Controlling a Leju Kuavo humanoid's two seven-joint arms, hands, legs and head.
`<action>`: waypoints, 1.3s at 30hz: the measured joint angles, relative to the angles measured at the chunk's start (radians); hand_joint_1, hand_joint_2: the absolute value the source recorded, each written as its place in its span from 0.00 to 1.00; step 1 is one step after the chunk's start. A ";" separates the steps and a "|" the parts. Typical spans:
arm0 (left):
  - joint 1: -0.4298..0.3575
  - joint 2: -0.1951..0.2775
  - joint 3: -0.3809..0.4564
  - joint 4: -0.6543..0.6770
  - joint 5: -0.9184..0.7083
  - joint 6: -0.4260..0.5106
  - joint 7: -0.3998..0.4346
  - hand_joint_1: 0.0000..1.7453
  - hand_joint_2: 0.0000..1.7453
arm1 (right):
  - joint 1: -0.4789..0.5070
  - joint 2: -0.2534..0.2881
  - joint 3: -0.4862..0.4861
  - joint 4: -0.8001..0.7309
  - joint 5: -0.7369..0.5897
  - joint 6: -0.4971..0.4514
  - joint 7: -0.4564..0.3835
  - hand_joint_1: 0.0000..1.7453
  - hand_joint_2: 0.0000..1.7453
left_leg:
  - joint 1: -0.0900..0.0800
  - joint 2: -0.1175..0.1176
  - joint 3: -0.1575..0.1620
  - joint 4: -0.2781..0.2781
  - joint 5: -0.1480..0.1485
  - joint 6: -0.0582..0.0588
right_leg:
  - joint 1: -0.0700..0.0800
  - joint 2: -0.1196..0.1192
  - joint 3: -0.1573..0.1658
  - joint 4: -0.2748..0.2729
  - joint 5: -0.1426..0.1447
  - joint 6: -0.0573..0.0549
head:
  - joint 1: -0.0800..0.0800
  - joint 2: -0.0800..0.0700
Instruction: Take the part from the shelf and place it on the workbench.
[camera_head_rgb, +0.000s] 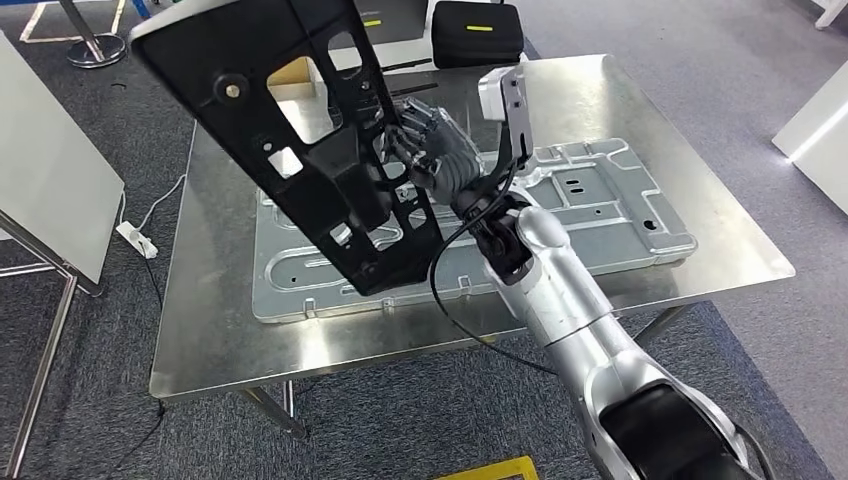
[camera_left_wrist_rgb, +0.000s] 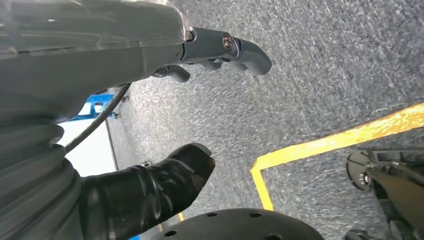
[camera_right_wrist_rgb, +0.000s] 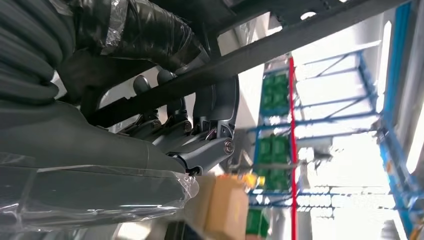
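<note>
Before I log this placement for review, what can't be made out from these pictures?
- Black perforated plastic panel: upper end cut off by the head view's edge.
- Silver stamped metal plate: left part hidden behind the panel.
- Right hand: fingertips hidden behind the panel.
- Blue shelving: blurred, overexposed.

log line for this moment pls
right hand grips black part | part tilted above workbench | not yet placed | left hand holds nothing

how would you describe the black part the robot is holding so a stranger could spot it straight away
Start at the steel workbench with the flat silver stamped panel lying on it. Above that panel, the right robot hand grips a long black part, tilted in the air. Unlike the silver panel lying flat, it is matte black, raised off the bench, and pierced by cutouts and holes.
</note>
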 joint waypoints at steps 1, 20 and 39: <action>-0.002 0.000 -0.004 0.000 -0.001 -0.001 0.001 0.00 1.00 | -0.025 0.000 -0.007 0.023 0.000 -0.010 0.002 1.00 1.00 | -0.001 -0.003 0.001 0.000 0.000 -0.001 | 0.001 0.001 0.026 -0.064 0.040 -0.006 | 0.000 0.000; -0.014 -0.003 -0.036 0.000 -0.007 -0.002 0.012 0.00 1.00 | -0.305 0.023 -0.074 0.244 0.213 -0.261 -0.011 1.00 1.00 | 0.003 0.011 -0.021 0.017 0.003 -0.043 | 0.006 0.001 0.119 -0.248 0.090 -0.029 | -0.001 0.000; -0.046 -0.028 -0.102 0.000 -0.043 -0.022 0.052 0.00 1.00 | -0.151 0.057 0.026 0.237 2.041 -0.953 0.327 1.00 1.00 | 0.005 0.005 -0.011 0.013 -0.012 -0.043 | 0.008 0.007 0.104 -0.260 0.116 -0.036 | -0.001 0.000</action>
